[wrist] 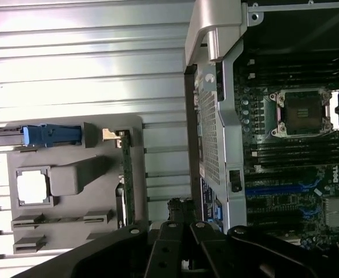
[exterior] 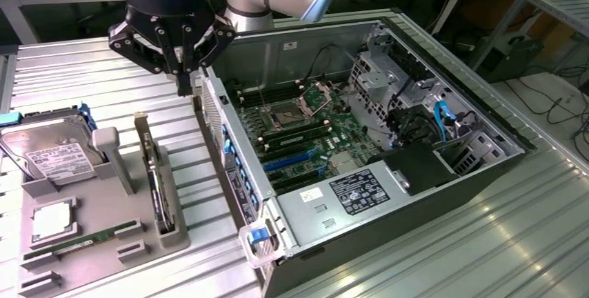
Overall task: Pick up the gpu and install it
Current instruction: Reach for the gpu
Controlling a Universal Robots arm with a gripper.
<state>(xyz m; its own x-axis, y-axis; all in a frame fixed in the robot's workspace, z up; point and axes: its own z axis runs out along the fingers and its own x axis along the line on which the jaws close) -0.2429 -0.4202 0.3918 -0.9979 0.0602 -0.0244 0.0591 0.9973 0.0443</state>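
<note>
You see claw [exterior: 187,83] clenched, nothing between its black fingers, hanging over ribbed metal table [exterior: 515,243] just beside perforated rear wall of open computer case [exterior: 276,53]. Gpu [exterior: 158,181] stands on edge in slot of grey moulded tray [exterior: 110,205], on exterior view's left of case, apart from claw: thin flat dark board. Silver hard drive [exterior: 55,153] leans in same tray, further left.
</note>
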